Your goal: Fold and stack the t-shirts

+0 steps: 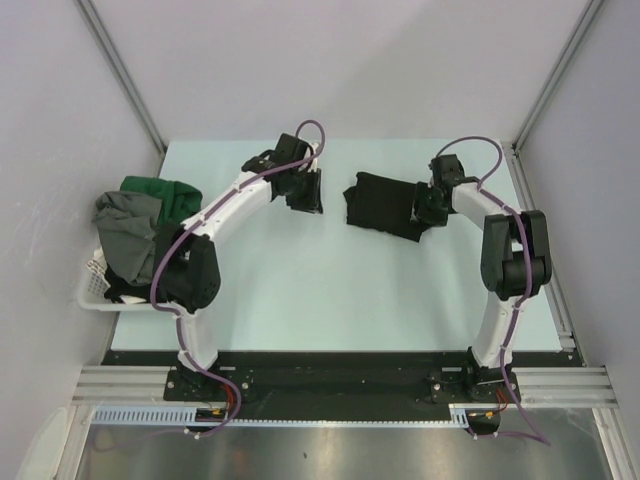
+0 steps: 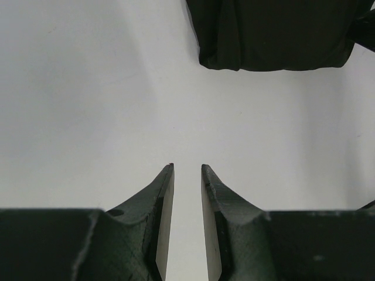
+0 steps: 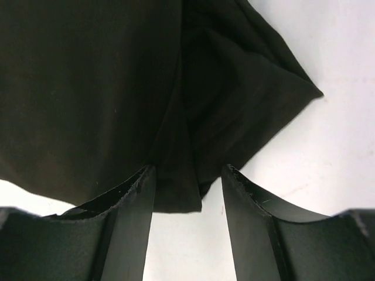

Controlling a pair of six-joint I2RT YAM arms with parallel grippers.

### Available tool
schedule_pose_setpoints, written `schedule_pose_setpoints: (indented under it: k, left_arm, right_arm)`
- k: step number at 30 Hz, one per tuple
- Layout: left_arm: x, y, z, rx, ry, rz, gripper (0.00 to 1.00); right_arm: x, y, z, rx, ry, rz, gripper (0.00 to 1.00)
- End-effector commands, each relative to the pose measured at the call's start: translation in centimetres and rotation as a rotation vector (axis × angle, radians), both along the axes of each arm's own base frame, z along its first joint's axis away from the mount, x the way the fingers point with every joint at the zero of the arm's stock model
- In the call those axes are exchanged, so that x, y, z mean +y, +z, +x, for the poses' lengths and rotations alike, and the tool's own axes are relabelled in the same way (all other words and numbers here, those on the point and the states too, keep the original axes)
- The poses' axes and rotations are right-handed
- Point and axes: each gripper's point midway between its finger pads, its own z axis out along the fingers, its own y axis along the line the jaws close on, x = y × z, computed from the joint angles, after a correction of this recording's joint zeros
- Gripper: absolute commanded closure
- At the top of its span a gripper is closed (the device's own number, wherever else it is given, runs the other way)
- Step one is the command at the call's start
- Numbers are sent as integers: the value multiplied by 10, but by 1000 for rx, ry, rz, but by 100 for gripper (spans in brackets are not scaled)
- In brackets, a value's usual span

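Right hand [image 3: 187, 168], spread (nothing pinched), is straddling the right edge of the black t-shirt [image 1: 378, 205]; left hand [image 2: 187, 167], narrowly parted and empty, is hovering near its left edge.

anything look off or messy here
The black t-shirt on the table is folded unevenly, with one corner poking out sideways. A grey shirt and a green shirt heap over the basket rim at the table's left edge.

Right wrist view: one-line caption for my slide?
Parted jaws straddle an edge fold of the black t-shirt, above the pale table.
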Motion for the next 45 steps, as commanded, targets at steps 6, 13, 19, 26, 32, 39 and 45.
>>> schedule_pose_setpoints:
  k: [6,13,19,26,32,39,45]
  left_arm:
    - [10,47,-7,-92,26,-17,71]
    - [10,48,-10,-89,24,-25,71]
    - [3,51,-8,-96,8,-59,71]
    - [-5,55,-7,-107,-22,-94,71]
    - [-8,55,-9,-107,-49,-107,71]
    - [-8,54,-13,-106,-67,-100,71]
    - [-6,52,-13,-102,-74,-90,71]
  right_arm:
    - [7,7,39,-64,18,50,59]
    - [-1,2,20,-10,6,10,100]
    - [-18,17,2,23,-16,-72,100]
    - [-41,37,-35,103,-43,-168,100]
    - [-53,24,-71,217,-60,-202,100]
    - [-55,2,-95,320,-84,-206,100]
    - [-62,-4,-109,391,-117,-238,100]
